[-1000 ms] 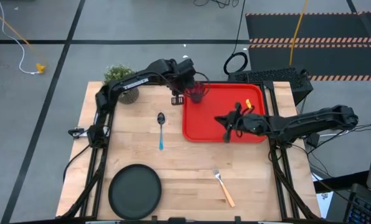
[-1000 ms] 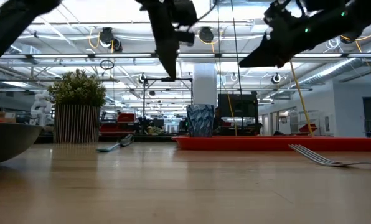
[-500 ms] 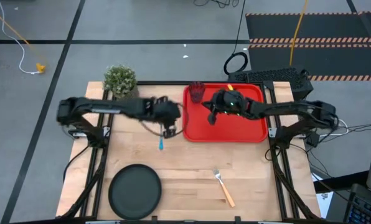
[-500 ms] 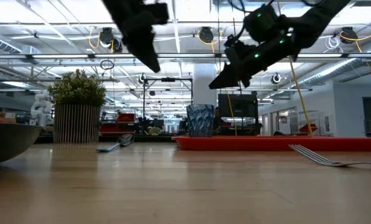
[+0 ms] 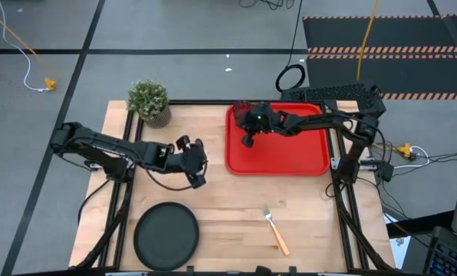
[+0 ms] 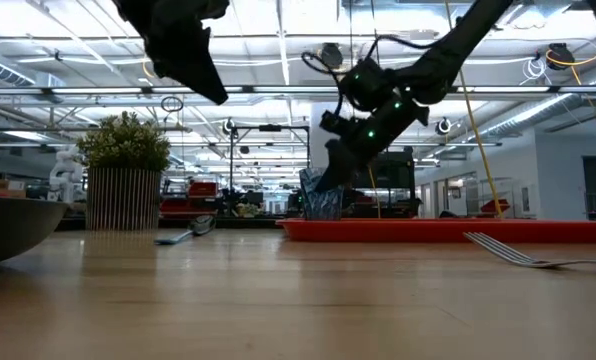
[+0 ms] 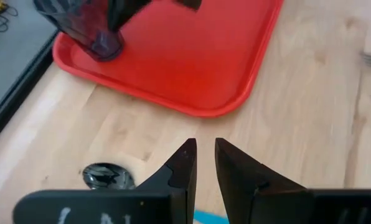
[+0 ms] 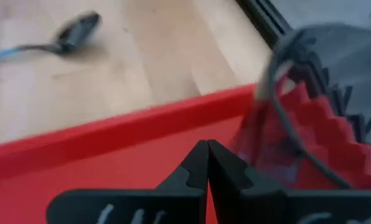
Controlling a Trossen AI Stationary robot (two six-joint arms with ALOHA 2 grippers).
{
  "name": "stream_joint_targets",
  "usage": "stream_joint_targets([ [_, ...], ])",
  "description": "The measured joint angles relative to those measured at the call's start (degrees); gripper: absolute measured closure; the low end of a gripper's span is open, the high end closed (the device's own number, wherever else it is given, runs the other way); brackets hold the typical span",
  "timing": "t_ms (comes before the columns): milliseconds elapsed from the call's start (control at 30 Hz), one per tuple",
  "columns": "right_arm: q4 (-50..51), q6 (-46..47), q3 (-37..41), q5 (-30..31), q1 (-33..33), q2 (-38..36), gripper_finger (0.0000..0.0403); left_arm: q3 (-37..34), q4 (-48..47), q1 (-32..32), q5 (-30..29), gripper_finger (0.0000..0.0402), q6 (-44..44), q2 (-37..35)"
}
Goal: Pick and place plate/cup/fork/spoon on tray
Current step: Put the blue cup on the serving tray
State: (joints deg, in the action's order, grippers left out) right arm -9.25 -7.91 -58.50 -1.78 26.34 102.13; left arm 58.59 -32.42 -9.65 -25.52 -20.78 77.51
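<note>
Jaws on the left gripper [image 5: 195,162] are seen slightly parted with nothing held, hovering over the spoon [image 7: 104,177] on the table [image 5: 236,207], just beside the tray [image 5: 290,153]. Further right, the right gripper [image 5: 246,140] is clamped shut and empty over the tray's far left corner, right next to the cup [image 8: 310,124]. Plate [image 5: 166,234] and fork [image 5: 275,231] are left near the table's front edge.
</note>
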Motion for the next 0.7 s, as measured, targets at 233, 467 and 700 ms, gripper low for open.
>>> stream_joint_targets([
  [233, 1.3, -5.5, -0.6, 0.4, 1.9, 2.8, 0.0403, 0.0, 0.2, -0.5, -2.1, 0.0339, -1.4, 0.1],
  [467, 2.1, -8.6, -0.6, 3.7, 3.7, 2.8, 0.0403, 0.0, 0.1, -0.5, -3.0, 0.0339, -1.0, 0.1],
  [700, -0.9, -9.2, -0.1, 4.7, 4.4, 2.8, 0.0403, 0.0, 0.1, -0.6, -3.1, 0.0339, -0.7, 0.1],
])
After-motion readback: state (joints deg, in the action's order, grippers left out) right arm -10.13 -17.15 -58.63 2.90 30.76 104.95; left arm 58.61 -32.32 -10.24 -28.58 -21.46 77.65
